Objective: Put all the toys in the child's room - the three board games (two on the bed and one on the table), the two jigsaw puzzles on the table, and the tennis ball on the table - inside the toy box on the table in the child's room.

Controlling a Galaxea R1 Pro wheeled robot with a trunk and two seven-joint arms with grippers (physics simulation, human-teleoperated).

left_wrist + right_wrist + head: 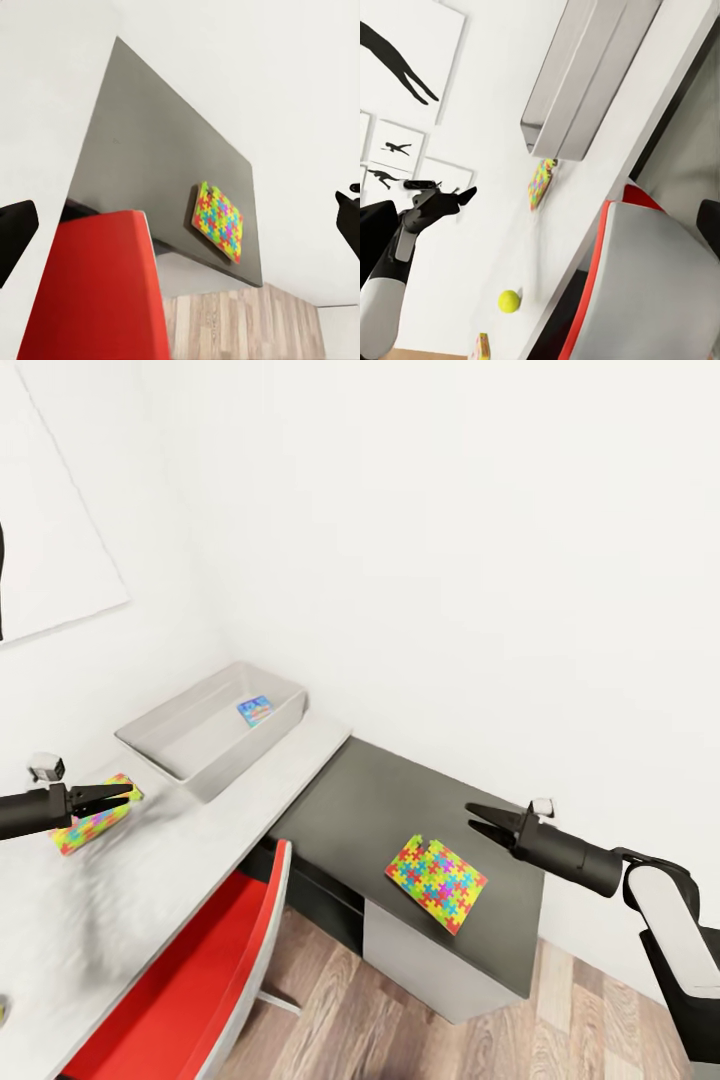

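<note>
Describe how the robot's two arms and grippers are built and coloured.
Both grippers, left gripper and right gripper, are matte black with two slim, pointed fingers. Each sits on a dark cylindrical wrist carrying a small light grey block on top. The right arm has a white shell segment behind the wrist, then black links. In the right wrist view the left arm likewise turns white further back. No cables or markings are visible.

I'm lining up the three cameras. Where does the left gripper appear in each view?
Head view: left gripper at the picture's left edge, over the table, jaws open.
Left wrist view: its dark fingers at both side edges of the picture.
Right wrist view: in the picture's left part, in front of the posters.
Shared landmark: the red chair.
</note>
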